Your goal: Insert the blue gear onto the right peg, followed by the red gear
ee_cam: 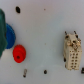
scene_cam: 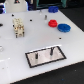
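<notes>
The blue gear (scene_cam: 63, 27) lies flat on the white table at the exterior view's far right, with the smaller red gear (scene_cam: 52, 23) just to its left. The grey black-edged plate (scene_cam: 56, 58) lies nearer the front. The darker right peg (scene_cam: 51, 50) and a thinner pin (scene_cam: 38, 57) stand on it, both bare. In the wrist view the red gear (ee_cam: 19, 53) lies beside the blue gear (ee_cam: 9, 37). A dark green shape (ee_cam: 2, 25) at the picture's edge partly hides the blue gear. No gripper fingers show in either view.
A beige block-shaped part (scene_cam: 18, 27) stands at the exterior view's left and also shows in the wrist view (ee_cam: 71, 50). Small dark holes (ee_cam: 18, 9) dot the table. White and dark clutter (scene_cam: 17, 3) lines the far edge.
</notes>
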